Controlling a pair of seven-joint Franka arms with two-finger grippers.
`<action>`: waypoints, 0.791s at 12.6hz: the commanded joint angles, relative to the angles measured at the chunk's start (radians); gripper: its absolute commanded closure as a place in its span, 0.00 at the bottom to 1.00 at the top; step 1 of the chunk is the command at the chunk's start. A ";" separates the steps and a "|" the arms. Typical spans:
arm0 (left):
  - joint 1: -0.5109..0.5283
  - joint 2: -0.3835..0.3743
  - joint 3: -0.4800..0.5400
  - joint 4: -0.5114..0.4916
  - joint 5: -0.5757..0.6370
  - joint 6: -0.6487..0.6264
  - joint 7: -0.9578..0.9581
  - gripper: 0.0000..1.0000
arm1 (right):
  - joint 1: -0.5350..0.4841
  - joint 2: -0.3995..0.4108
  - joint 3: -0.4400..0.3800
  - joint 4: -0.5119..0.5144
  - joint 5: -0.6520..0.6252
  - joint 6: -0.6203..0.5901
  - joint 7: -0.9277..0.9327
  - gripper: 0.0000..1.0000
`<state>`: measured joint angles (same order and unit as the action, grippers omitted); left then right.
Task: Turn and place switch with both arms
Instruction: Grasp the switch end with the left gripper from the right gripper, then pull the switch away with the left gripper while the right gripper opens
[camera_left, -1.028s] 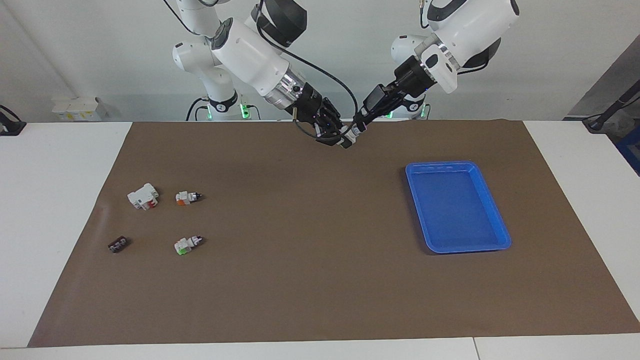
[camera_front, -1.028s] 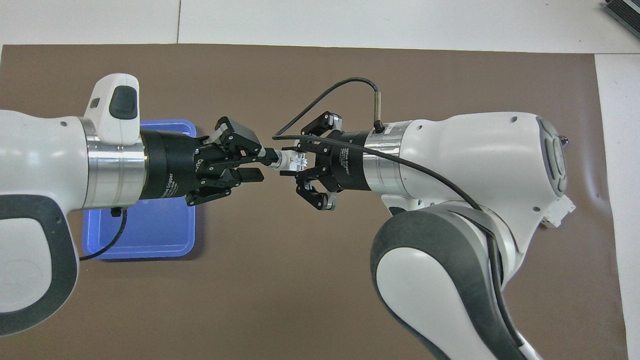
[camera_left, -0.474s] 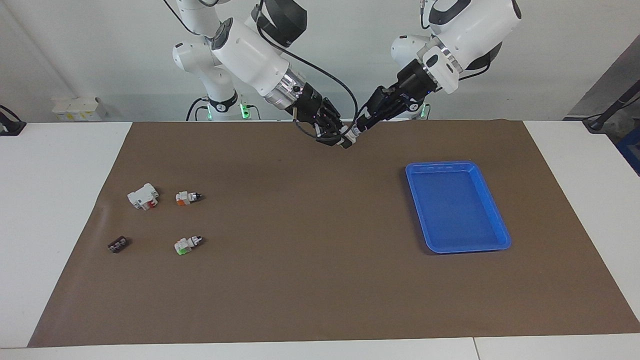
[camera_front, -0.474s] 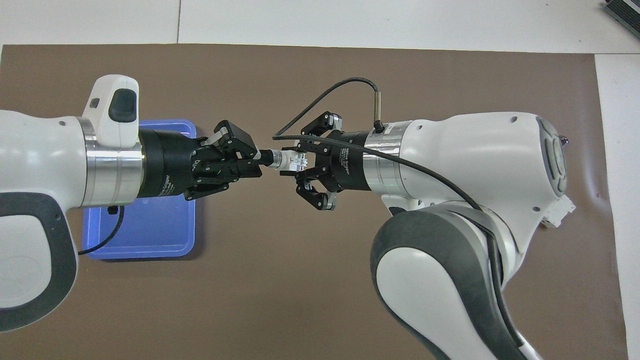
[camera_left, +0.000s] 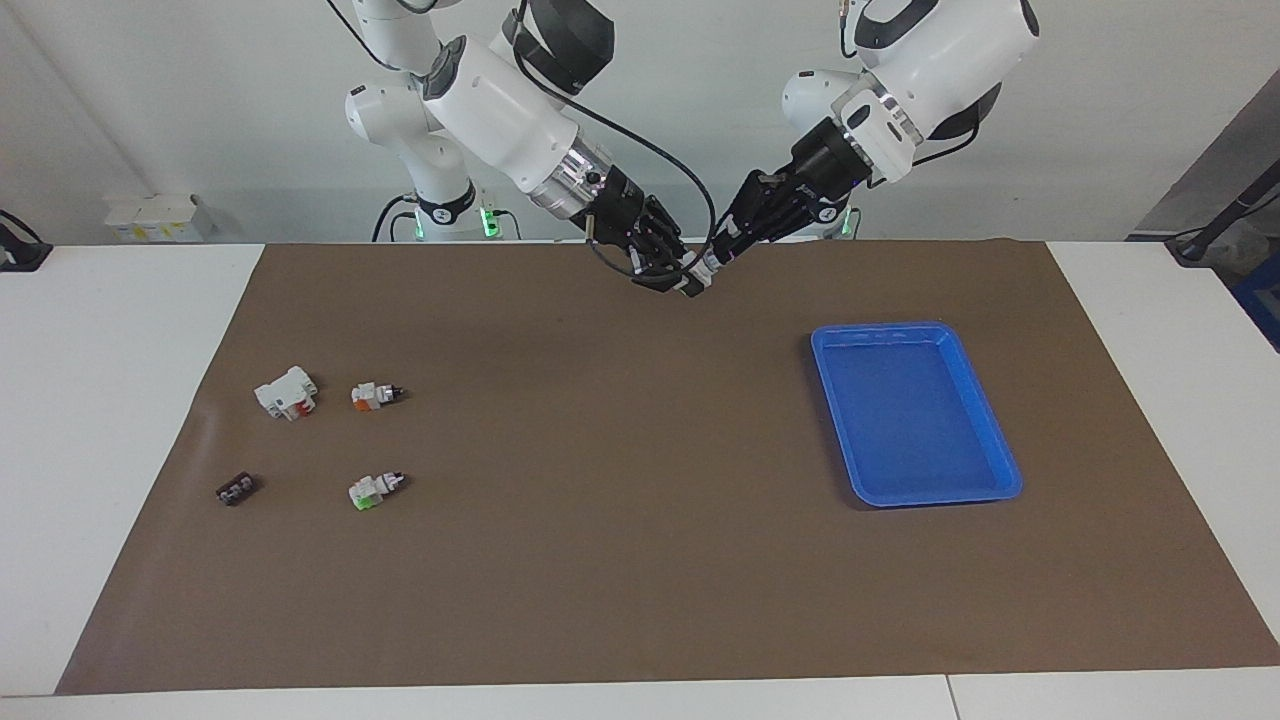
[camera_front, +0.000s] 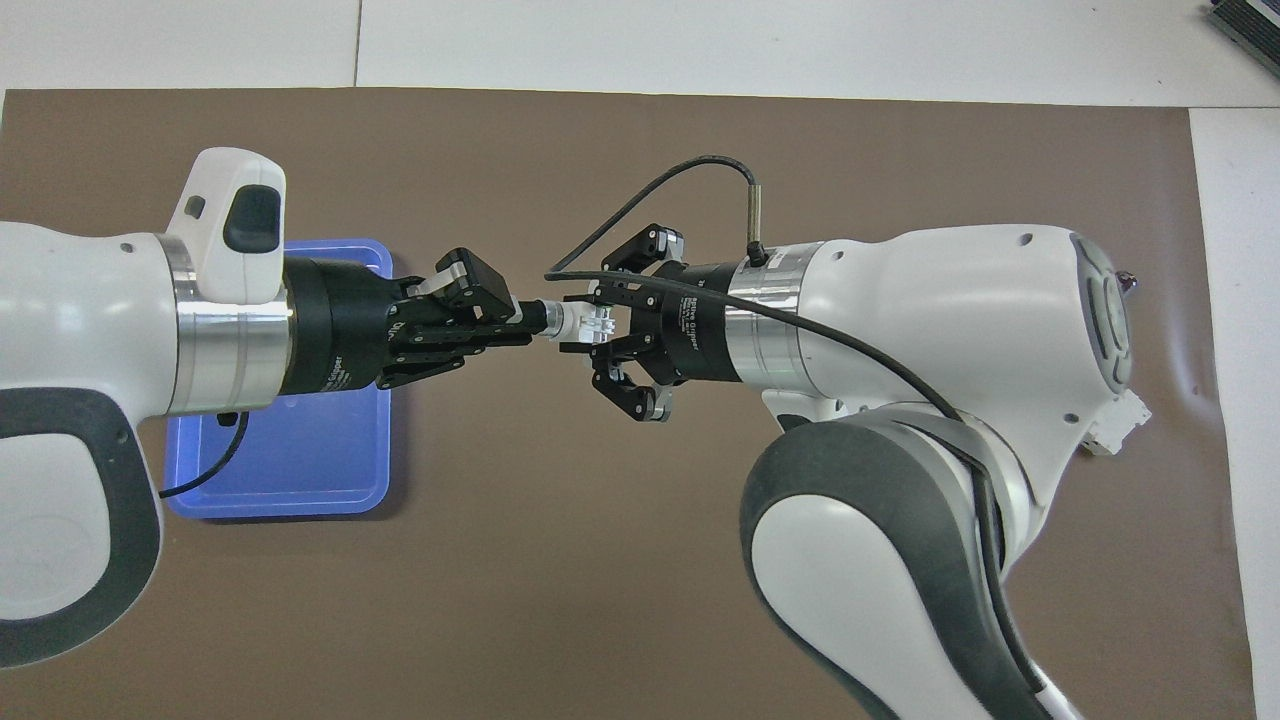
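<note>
Both large white jointed arms meet in the air over the brown paper mat (camera_left: 640, 560), above its middle and well apart from the blue plastic tray (camera_left: 1000, 440). Between them hangs a small white plastic switch (camera_front: 590, 322) with a black knob end. The right gripper (camera_front: 600, 338) has its jaws closed on the white body; the left gripper (camera_front: 525, 322) has its jaws drawn narrow around the black knob. Judgement: the pick-up is done and the turning step is in hand; whether the knob has been turned through, I cannot tell. Release by one arm and placing, presumably in the blue tray, which holds nothing, are left. Hard to make out: the held switch's coloured end is covered by the right gripper's fingers (camera_front: 630, 400), so its colour is not readable. Another white switch with a light-green end (camera_left: 372, 490) lies on the mat toward the right arm's end, well apart from the tray, with an orange-ended white switch (camera_left: 374, 395), a larger white block with red marks (camera_left: 286, 392) and a small dark block (camera_left: 235, 490) near it. In the overhead view the right arm covers these, and the left arm hides part of the tray.
</note>
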<state>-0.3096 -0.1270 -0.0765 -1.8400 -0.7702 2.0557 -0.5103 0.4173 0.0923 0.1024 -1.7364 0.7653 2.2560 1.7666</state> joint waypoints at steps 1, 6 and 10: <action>-0.020 -0.022 0.008 -0.030 -0.004 0.011 0.029 1.00 | -0.005 -0.005 0.003 -0.003 0.009 0.004 0.004 1.00; -0.003 -0.020 0.011 -0.030 -0.003 0.029 0.362 1.00 | -0.005 -0.005 0.003 -0.003 0.009 0.005 0.004 1.00; 0.020 -0.022 0.009 -0.027 -0.004 0.018 0.692 1.00 | -0.005 -0.005 0.003 -0.003 0.009 0.004 0.004 1.00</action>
<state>-0.3067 -0.1271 -0.0743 -1.8415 -0.7720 2.0547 0.0333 0.4174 0.0932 0.1028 -1.7344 0.7654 2.2615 1.7666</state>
